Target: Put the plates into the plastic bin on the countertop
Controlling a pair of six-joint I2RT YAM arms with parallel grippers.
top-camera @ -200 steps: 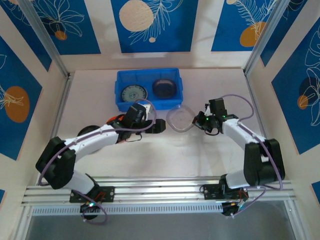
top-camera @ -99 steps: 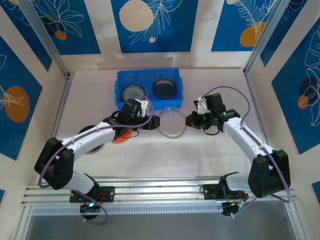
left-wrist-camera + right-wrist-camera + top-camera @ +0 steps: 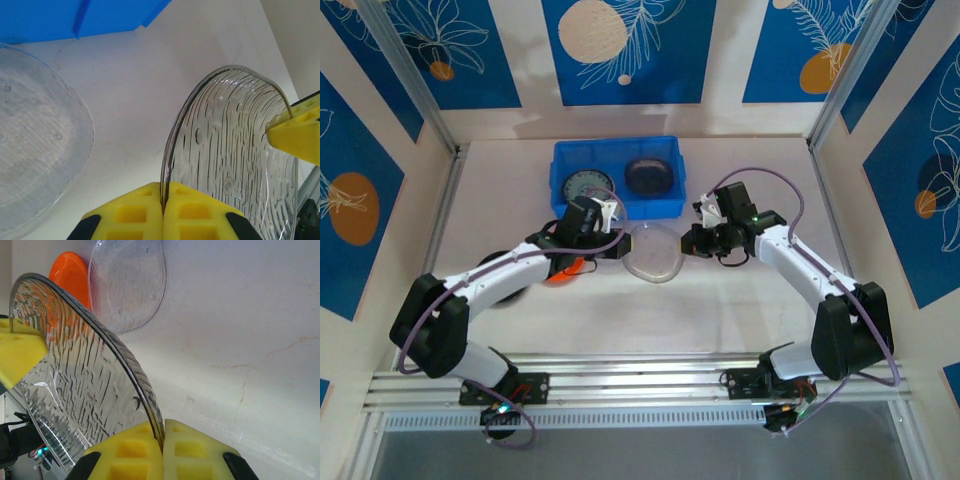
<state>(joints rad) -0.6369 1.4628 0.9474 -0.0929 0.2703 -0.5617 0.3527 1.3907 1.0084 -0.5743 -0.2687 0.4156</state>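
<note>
Right claw (image 3: 691, 241) has shifted left; it and the left claw (image 3: 623, 243) are both clamped on opposite rims of the clear plate (image 3: 655, 258), mid-frame just below the plastic bin (image 3: 660, 207); opposing pulls could crack or drop it

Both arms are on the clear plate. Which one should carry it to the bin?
Left, marginally. The left gripper and right gripper each clamp an opposite rim of the plate, but the left sits directly in front of the bin, while the right is off its right corner.
</note>
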